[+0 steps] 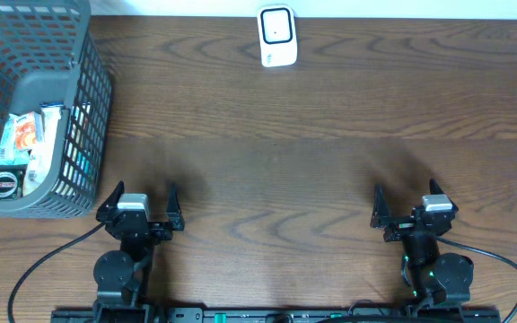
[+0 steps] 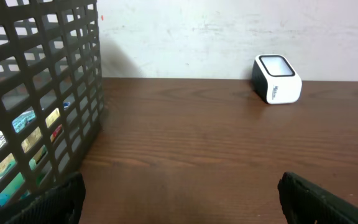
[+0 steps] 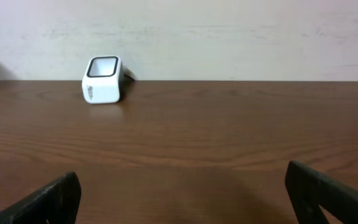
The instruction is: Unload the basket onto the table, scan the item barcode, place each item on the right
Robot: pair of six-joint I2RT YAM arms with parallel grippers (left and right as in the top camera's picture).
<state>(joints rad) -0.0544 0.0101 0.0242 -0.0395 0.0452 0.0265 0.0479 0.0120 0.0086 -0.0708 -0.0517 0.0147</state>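
Over at nine o'clock, in the basket [image 1: 97, 99], items [image 1: 36, 144] untouched; scanner [image 1: 276, 36] at twelve. Left claw [image 1: 144, 194] at seven, right claw [image 1: 407, 192] at five: wide open, empty. Picking, scanning all ahead.

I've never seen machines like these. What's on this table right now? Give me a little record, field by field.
table: dark wood
scanner: white, standing at the middle of the far edge
basket: grey mesh, at the robot's far left
packaged items: inside the basket, none taken out
left end effector: open, empty, at the near edge just in front of the basket
right end effector: open, empty, at the near edge
progress: nothing picked up yet
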